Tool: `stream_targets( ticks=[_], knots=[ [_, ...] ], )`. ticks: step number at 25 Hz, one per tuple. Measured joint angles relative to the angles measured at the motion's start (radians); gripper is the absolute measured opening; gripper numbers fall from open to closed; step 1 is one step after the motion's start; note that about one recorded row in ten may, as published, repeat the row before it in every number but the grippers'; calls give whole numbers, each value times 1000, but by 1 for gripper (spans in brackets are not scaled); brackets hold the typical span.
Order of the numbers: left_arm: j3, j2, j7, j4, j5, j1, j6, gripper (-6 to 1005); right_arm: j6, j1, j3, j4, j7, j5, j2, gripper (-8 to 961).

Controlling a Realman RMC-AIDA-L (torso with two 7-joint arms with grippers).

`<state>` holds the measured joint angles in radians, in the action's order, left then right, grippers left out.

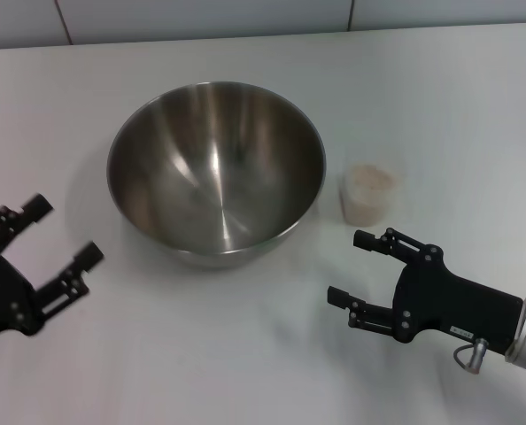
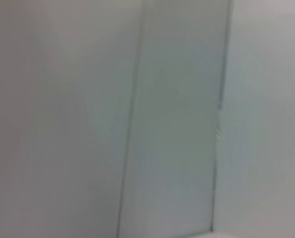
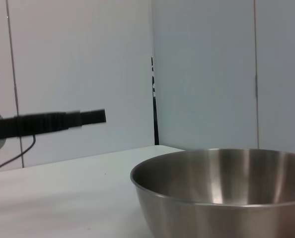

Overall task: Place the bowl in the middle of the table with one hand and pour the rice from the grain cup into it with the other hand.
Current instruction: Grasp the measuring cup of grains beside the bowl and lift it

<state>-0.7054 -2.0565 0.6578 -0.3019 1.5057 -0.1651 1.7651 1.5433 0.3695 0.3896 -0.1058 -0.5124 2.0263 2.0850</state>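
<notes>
The large stainless-steel bowl (image 1: 216,171) stands empty near the middle of the white table (image 1: 458,106). The small clear grain cup (image 1: 368,193) full of pale rice (image 1: 370,180) stands upright just right of the bowl. My right gripper (image 1: 353,267) is open, low over the table in front of the cup, apart from it. My left gripper (image 1: 65,232) is open at the left edge, front-left of the bowl, holding nothing. The right wrist view shows the bowl (image 3: 222,191) from the side and one finger of the left gripper (image 3: 53,122) beyond it. The left wrist view shows only wall panels.
A tiled wall (image 1: 201,16) runs behind the table's far edge. White tabletop lies in front of the bowl between the two grippers.
</notes>
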Motion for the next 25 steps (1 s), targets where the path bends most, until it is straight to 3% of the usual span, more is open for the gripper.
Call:
stream_targets(
  ticks=[7,19,24,25],
  knots=[
    [0,-2,-109,3,81,0,-87,848,-1,-6,-9,1,0,0,1,820],
    [11,4,-111,15,98,-2,-124,848,-2,-17,-17,24,11,0,2,819],
    [11,4,-108,15,99,-5,-121,848,7,-61,-106,107,134,0,2,819],
    [11,4,-108,15,99,-5,-120,848,8,-89,-173,152,187,0,2,819]
  ],
)
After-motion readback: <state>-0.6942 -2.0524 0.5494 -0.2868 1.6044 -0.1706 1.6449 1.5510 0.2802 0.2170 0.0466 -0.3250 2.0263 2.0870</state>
